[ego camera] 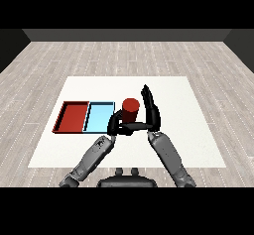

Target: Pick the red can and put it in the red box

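The red can [130, 108] stands upright on the white table, just right of the light blue tray [99, 118]. The red tray [73, 116] lies left of the blue one, with nothing in it. My right hand [150, 108] is open beside the can's right side, its fingers straight and pointing away from me, while its thumb reaches across in front of the can's base. My left hand [115, 125] rests with relaxed fingers at the can's lower left, close to the near right corner of the blue tray, and holds nothing.
The white table [188, 130] stretches well to the right of the can and behind it. Both trays sit side by side on its left half. A grey wooden floor surrounds the table.
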